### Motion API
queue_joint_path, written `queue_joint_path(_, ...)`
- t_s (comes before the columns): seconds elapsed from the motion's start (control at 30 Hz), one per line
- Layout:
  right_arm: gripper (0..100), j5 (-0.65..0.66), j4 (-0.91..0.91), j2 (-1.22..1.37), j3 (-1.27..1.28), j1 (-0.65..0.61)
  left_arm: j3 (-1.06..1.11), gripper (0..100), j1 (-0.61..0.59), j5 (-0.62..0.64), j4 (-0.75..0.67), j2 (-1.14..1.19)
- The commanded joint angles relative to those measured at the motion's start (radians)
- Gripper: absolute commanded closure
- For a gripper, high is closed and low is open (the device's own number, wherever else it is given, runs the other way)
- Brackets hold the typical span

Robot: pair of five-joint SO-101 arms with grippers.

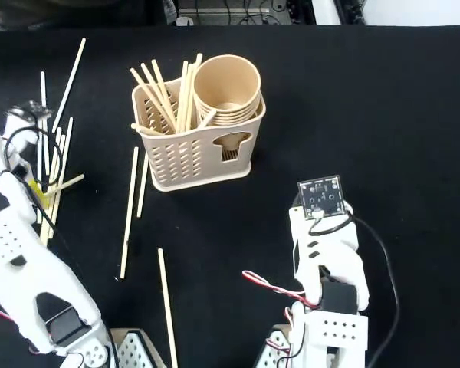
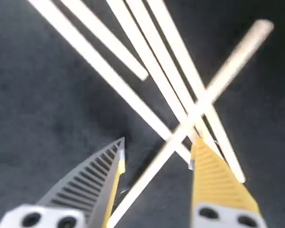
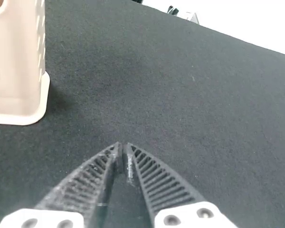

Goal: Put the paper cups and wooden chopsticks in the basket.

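The beige slotted basket stands mid-table and holds a stack of paper cups beside several wooden chopsticks. At the left, my left gripper hangs low over a loose pile of chopsticks. It is open, and one slanted chopstick lies across the others between the grey finger and the yellow finger. My right arm stays near the front right. Its gripper is shut on nothing, well above bare cloth beside the basket's corner.
More chopsticks lie loose on the black cloth: two left of the basket, one near the front, one at the back left. The cloth's far edge meets clutter at the back.
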Motion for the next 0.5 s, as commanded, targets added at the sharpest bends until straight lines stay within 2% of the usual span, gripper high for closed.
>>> queue_joint_path(0.0, 98.5, 0.008, -0.015, -0.001, -0.002, -0.014, -0.165, 77, 0.002, -0.015, -0.011, 0.149)
queue_joint_path(0.1, 98.5, 0.008, -0.015, -0.001, -0.002, -0.014, -0.259, 82, -0.002, -0.014, 0.025, 0.230)
queue_joint_path(0.23, 98.5, 0.008, -0.015, -0.001, -0.002, -0.014, -0.395, 98, 0.001, -0.012, 0.158, 0.279)
queue_joint_path(0.3, 98.5, 0.008, -0.015, -0.001, -0.002, -0.014, -0.432, 96, 0.002, -0.006, 0.206, 0.292)
queue_joint_path(0.4, 98.5, 0.008, -0.015, -0.001, -0.002, -0.014, -0.435, 97, 0.002, 0.006, 0.203, 0.292)
queue_joint_path(0.47, 98.5, 0.008, -0.015, -0.001, -0.002, -0.014, -0.438, 97, 0.002, 0.080, 0.203, 0.290)
